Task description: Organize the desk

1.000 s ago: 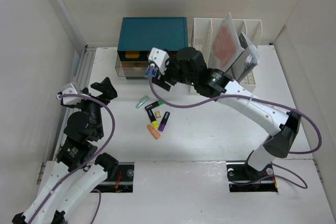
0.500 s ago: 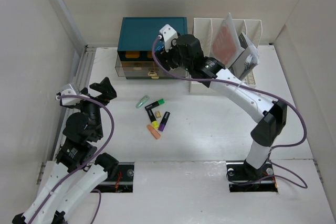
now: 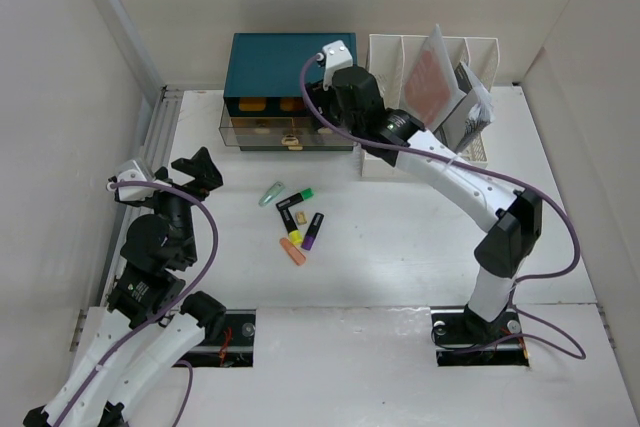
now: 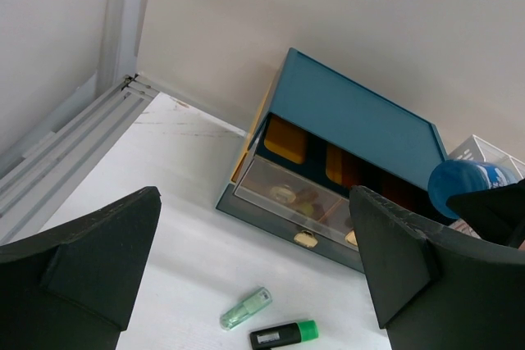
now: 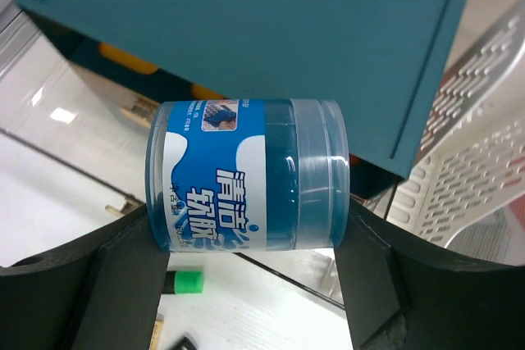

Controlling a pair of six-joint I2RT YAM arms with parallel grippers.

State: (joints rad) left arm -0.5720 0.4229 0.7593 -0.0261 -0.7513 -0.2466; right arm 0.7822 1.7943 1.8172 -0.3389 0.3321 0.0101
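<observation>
Your right claw (image 5: pixel 250 231) is clamped on the blue jar (image 5: pixel 250 174), one dark finger on each side of it. The jar lies on its side in the grip, with its clear lid toward the right of the wrist view and its white-and-blue label toward the left. It is held in the air at the front of the teal drawer box (image 3: pixel 292 62), near the box's right end. From the overhead camera the wrist covers the jar, so you probably cannot tell whether it sits over the box's top edge or just in front of it (the left wrist view shows it as a blue round shape (image 4: pixel 463 186) beside the box's right end). The box stands at the back of the desk (image 3: pixel 400 247), with its clear lower drawer (image 3: pixel 285 132) facing you. The white file rack (image 3: pixel 430 57) is just to its right and holds a reddish folder (image 3: pixel 425 82). Your left claw (image 3: pixel 197 169) is spread wide apart with nothing in it, held above the left side of the desk and aimed toward the box. In the middle of the desk lies a loose cluster of pens: a mint one (image 3: pixel 271 193), a green-capped black highlighter (image 3: pixel 295 197), a purple one (image 3: pixel 313 231), a yellow one (image 3: pixel 291 237) and an orange one (image 3: pixel 293 252).
</observation>
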